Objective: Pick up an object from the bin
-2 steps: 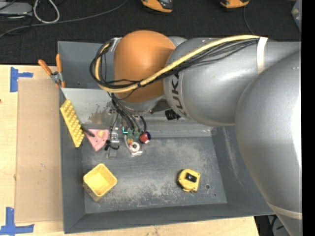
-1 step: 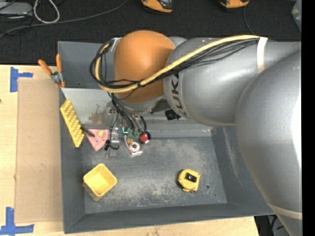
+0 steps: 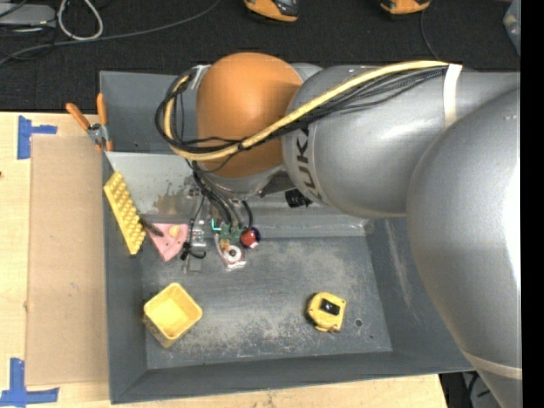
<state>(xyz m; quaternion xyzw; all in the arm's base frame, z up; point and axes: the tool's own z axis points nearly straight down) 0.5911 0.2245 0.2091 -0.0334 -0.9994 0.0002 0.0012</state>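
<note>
- While the tool (image 3: 196,255) hangs low over the left part of the grey metal bin (image 3: 280,355), it stands just beside a small pink wedge-shaped piece (image 3: 170,241) lying on the bin floor. Whether the tool is released or clenched cannot be told, and nothing can be seen gripped in it.
- The pink wedge is the nearest thing to the tool. It lies close to a long yellow studded plastic plate (image 3: 124,212) propped against the left wall. A grip set slightly off could nudge the wedge under that plate or catch the plate's edge instead.
- A small white-and-red lump (image 3: 233,252) sits just on the tool's other side. It is too small to tell whether it is loose or part of the wrist wiring. If loose, it could get pinched along with the wedge.
- The wedge looks thin and flat, so a shallow descent may slip over it, while a deep one risks scraping the floor.
- A yellow square open cup (image 3: 172,313) and a yellow round tape measure (image 3: 325,311) lie well apart from the tool, unlikely to interfere.
</note>
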